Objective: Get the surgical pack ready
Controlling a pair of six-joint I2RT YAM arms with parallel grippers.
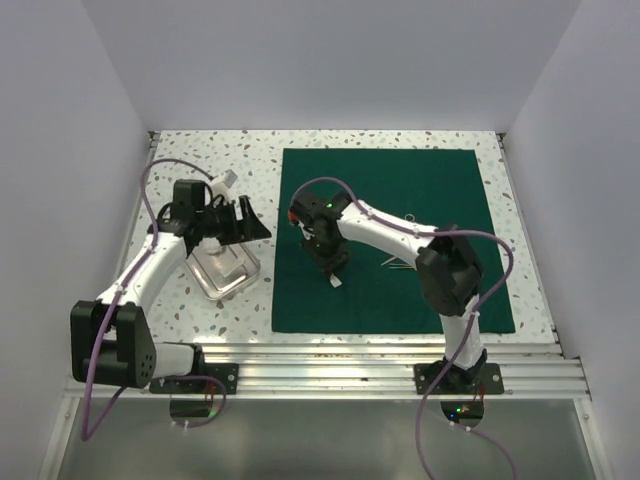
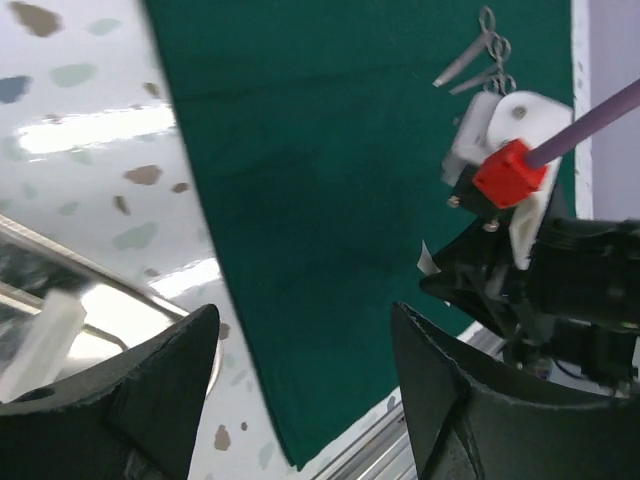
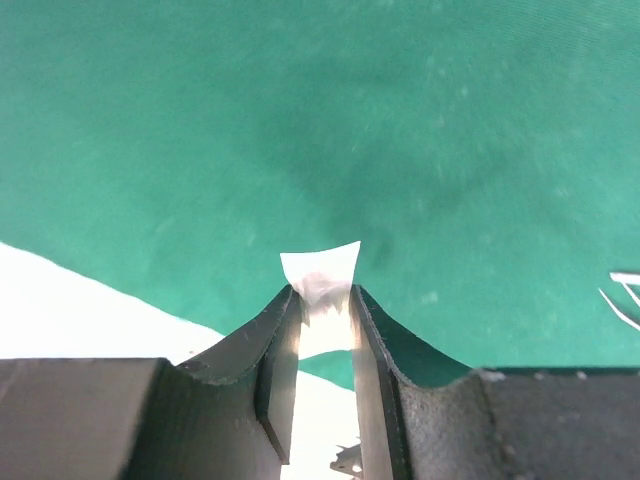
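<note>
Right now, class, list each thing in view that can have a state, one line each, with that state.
left gripper: open, empty.
right gripper: shut on the gauze pad.
gauze pad: pinched over the drape.
drape: spread flat on the table.
instruments: lying loose on the drape.
tray: upright on the table, beside the drape.

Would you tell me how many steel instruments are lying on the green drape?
2 steel instruments, lying side by side on the drape, beside the right arm's elbow in the top view; that arm may hide others.
</note>
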